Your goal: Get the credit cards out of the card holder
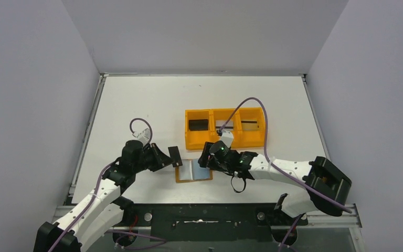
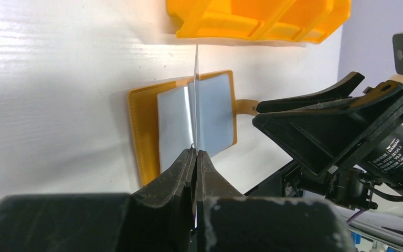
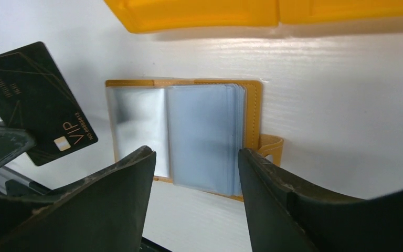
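Note:
The tan-orange card holder (image 1: 180, 172) lies open on the table, its greyish-blue pockets up; it also shows in the left wrist view (image 2: 140, 131) and the right wrist view (image 3: 253, 113). My left gripper (image 1: 168, 157) is shut on a dark credit card (image 1: 175, 156), held above the holder's left edge. That card is edge-on in the left wrist view (image 2: 195, 89) and reads "VIP" in the right wrist view (image 3: 36, 100). My right gripper (image 1: 205, 159) is open and empty just over the holder's right side, jaws wide apart (image 3: 195, 157). The snap tab (image 3: 271, 147) sticks out on the right.
The bright orange three-compartment tray (image 1: 225, 143) stands just behind the holder, with a dark card (image 1: 198, 124) in its left compartment and a gold-tan card with a dark stripe in its right one. A purple cable loops over the tray. Side walls bound the table.

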Controlling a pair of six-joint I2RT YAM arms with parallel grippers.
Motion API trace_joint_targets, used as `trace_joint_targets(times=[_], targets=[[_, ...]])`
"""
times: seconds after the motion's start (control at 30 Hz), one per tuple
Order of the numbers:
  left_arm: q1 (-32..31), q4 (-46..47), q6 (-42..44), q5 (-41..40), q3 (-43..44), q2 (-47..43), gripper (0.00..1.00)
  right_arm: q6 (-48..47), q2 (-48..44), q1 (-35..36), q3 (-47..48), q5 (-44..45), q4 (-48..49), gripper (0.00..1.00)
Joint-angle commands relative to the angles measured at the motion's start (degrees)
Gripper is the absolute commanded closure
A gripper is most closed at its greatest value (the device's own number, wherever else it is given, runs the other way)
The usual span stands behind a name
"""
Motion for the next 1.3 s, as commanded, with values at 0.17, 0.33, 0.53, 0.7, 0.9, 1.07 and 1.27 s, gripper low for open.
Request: trace_joint_targets(times=[0.17,0.33,0.53,0.7,0.9,1.07,1.27], targets=[[0.3,11.2,-1.9,1.7,-1.1,-5.8,1.00,-6.5,-10.9,-0.3,-3.2,8.2,12.5,0.31],[0.3,10.1,-0.9,0.2,-0.1,-8.3,1.00,-10.3,-17.4,-0.5,-12.3,6.8,30.9,0.25],[0.4,12.0,-1.4,1.5,-2.4,-13.8,1.00,-11.8,-20.8,-1.3,-15.6,0.3,37.6,0.14],[0.3,18.9,-4.0,7.0,-4.8,-14.0,1.00,-10.1,-19.7,-3.2,-14.9,-7.9,40.2,0.12],[0.3,24.3,-5.2,12.4,-5.0,-10.8,1.00,-8.2,-14.1,-6.2,-13.3,-21.2,48.7,0.17],[0.3,31.1,-6.8,18.5,-5.0,-8.0,1.00,-5.0,-8.2,-8.0,-11.2,-29.0,53.6,0.29],[0.3,33.2,-7.1,21.8,-5.2,-4.8,1.00,-2.5,-3.3,-8.7,-9.7,-35.9,60.2,0.53]])
